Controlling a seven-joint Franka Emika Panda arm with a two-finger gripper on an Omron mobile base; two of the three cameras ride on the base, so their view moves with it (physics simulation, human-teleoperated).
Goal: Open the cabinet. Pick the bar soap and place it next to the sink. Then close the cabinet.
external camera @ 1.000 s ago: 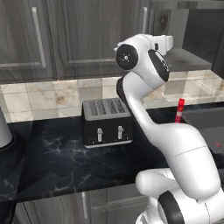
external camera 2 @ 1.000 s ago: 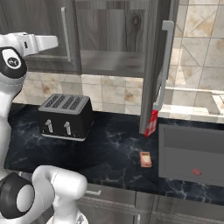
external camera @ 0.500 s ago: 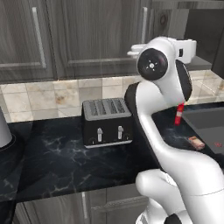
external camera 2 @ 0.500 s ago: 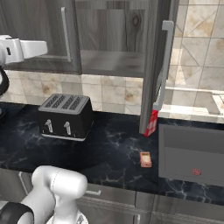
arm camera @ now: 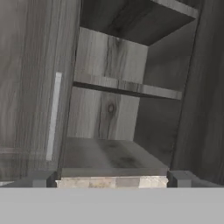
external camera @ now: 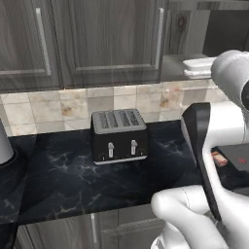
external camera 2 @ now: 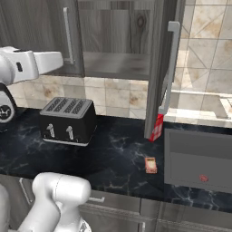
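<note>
Right base view: bar soap (external camera 2: 151, 165) lying on black marbled surface (external camera 2: 108, 158) just left of sink (external camera 2: 199, 158); cabinet (external camera 2: 118, 41) right door (external camera 2: 158, 68) swung open; pincer (arm camera: 113, 179) spread, empty, facing bare shelf (arm camera: 109, 153); recommended: push door's outer face, clearing red bottle (external camera 2: 157, 127).

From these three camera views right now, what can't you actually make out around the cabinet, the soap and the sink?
- The sink: its right side is cut off by the frame edge in the right base view; in the left base view the arm hides most of it.
- The bar soap: too small to read any marking on its face.
- The red-and-white bottle: its upper part is hidden behind the open cabinet door.
- The cabinet: the top shelf runs out of the hand view.
</note>
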